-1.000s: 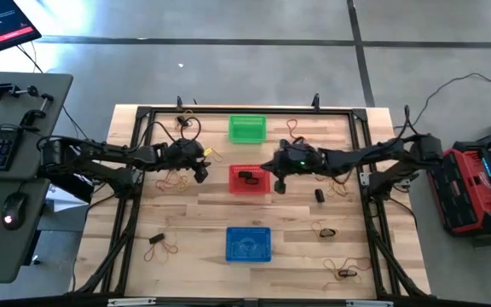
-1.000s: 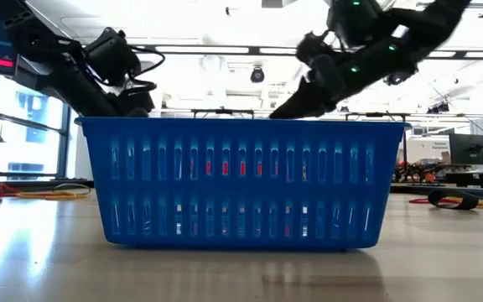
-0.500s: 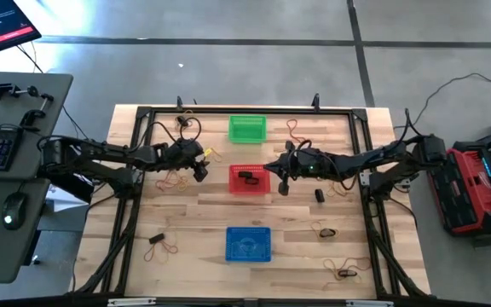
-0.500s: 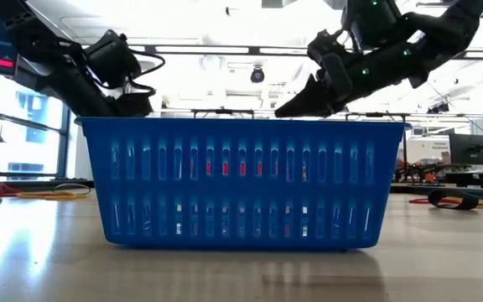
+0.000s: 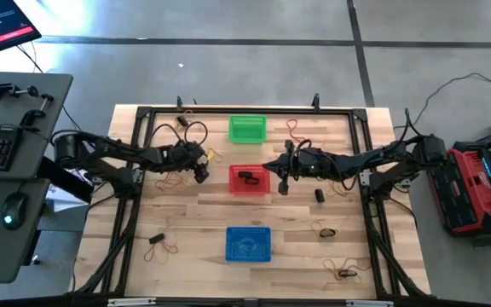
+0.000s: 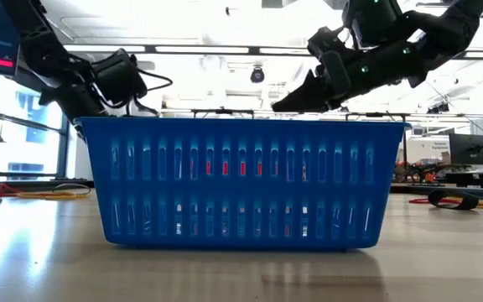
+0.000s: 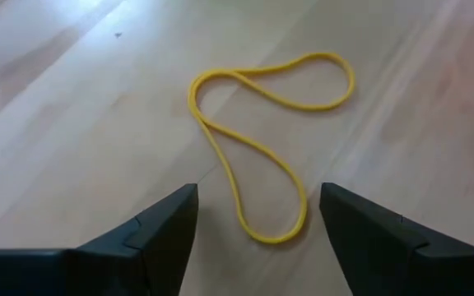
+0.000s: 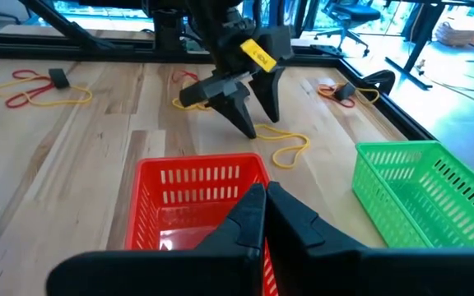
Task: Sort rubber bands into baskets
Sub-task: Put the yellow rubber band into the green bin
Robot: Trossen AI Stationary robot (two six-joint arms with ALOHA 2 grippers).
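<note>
Red basket [image 5: 249,179] taken as reference, mid-bench [image 5: 211,213]. Green basket [image 5: 247,129] sits beyond it toward the far edge; blue basket [image 5: 248,243] on the near side, well apart. Left end effector [image 5: 201,169] hangs low just left of the red basket, fingers [image 7: 159,238] spread wide, nothing between them — a yellow rubber band [image 7: 263,140] lies flat on the wood directly ahead of the tips, twisted into two lobes. Right end effector [image 5: 281,183] is at the red basket's right edge, above the rim, fingers [image 8: 257,218] pressed together; whether a band is pinched there cannot be told. A dark band [image 5: 245,176] lies inside the red basket. Loose bands elsewhere: a cluster left of the red basket [image 5: 174,181], a few to its right [image 5: 324,230], more near the bench's near-right corner [image 5: 343,272] — colours mixed, yellow, red and black.
</note>
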